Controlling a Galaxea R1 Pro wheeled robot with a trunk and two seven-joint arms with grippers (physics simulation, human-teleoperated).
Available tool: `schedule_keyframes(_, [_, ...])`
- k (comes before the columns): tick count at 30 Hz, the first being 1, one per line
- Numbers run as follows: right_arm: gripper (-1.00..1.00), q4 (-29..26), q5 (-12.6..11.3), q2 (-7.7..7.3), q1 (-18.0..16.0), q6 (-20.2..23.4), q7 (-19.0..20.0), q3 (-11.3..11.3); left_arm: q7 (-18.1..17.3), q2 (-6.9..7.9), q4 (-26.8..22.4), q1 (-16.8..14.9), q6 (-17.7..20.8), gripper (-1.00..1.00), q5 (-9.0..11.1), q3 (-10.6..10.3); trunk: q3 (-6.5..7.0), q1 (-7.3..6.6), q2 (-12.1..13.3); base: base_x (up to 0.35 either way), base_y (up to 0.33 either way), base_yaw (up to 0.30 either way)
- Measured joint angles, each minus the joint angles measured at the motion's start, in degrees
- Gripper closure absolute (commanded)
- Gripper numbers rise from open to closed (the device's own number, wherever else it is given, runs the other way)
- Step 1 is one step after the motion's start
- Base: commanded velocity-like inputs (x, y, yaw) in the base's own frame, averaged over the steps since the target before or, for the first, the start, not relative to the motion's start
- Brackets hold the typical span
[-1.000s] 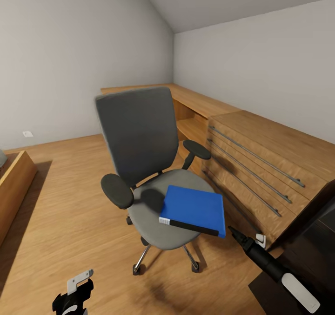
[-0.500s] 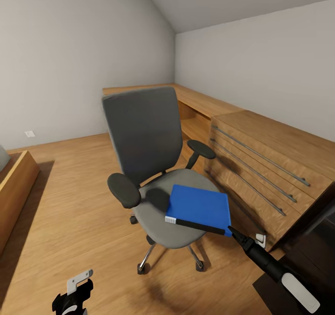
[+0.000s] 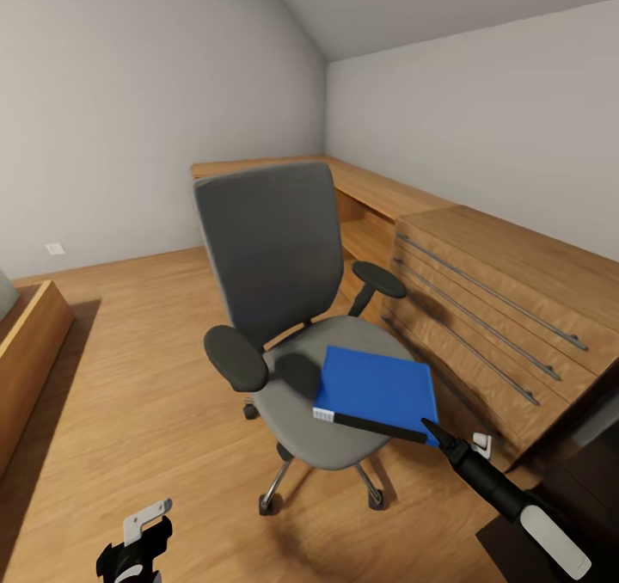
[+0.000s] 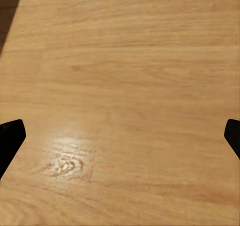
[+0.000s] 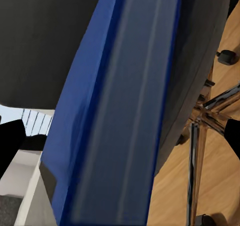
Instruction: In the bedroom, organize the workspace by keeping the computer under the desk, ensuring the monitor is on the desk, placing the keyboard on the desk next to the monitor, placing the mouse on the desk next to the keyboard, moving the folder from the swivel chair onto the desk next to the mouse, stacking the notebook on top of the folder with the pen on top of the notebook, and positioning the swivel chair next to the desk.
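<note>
On the swivel chair (image 3: 292, 308) seat, the folder (image 3: 378, 387); right end effector (image 3: 432, 431) beside it, spread wide

swivel chair (image 3: 292, 325): 1 | folder (image 3: 378, 387): 1 | armrests (image 3: 236, 358): 2 | wooden cabinet (image 3: 507, 308): 1, bar handles (image 3: 490, 291): 4 | grippers: 2, left gripper (image 3: 137, 549), right gripper (image 3: 434, 432)
</note>
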Motion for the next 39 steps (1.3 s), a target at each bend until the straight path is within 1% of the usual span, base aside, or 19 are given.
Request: schedule_keyframes(39, [-1.0,0.09,-0.05,0.09,0.0,-0.2,-0.13,0.04,0.28,0.03,0.01,0.0,0.09,-1.0,0.0,0.0,0.0,0.0,0.0,-0.011,0.019,0.0])
